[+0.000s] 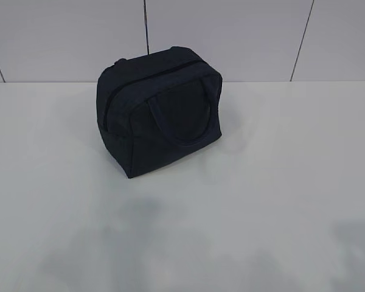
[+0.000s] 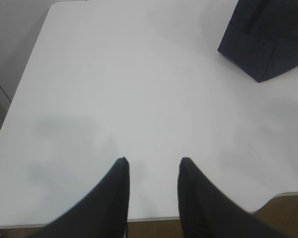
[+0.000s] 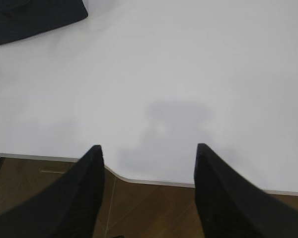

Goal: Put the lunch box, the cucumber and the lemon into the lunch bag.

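Observation:
The dark navy lunch bag (image 1: 160,111) stands on the white table near the back wall, its top zipper closed and one loop handle lying against its front face. A corner of the lunch bag (image 2: 264,39) shows at the top right of the left wrist view, and a strip of it (image 3: 32,17) at the top left of the right wrist view. My left gripper (image 2: 154,161) hangs open over the table's front edge, empty. My right gripper (image 3: 149,148) is open wider, also empty, above the front edge. The lunch box, cucumber and lemon are out of view.
The white table (image 1: 261,201) stretches wide around the bag. Its front edge (image 3: 154,181) has a curved notch, with brown floor (image 3: 139,213) below. A tiled wall (image 1: 243,36) rises behind the bag.

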{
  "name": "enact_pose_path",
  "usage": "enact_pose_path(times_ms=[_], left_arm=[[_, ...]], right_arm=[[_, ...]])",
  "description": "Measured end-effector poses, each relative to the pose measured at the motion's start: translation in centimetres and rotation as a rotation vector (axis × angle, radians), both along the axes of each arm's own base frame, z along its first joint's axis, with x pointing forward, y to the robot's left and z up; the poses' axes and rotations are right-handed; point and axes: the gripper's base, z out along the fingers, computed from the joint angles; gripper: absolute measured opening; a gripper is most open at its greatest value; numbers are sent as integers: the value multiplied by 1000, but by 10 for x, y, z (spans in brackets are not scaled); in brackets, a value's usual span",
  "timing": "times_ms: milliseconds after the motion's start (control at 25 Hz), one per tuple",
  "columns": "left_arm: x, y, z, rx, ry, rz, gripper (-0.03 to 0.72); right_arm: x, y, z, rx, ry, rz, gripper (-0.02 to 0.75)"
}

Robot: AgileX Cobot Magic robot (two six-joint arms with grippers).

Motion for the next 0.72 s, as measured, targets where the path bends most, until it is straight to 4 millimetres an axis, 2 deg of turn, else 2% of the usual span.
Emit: enact_pose_path(times_ms=[720], left_arm=[[0, 0, 0, 0, 0, 0, 236]], right_arm=[[0, 0, 0, 0, 0, 0, 433]])
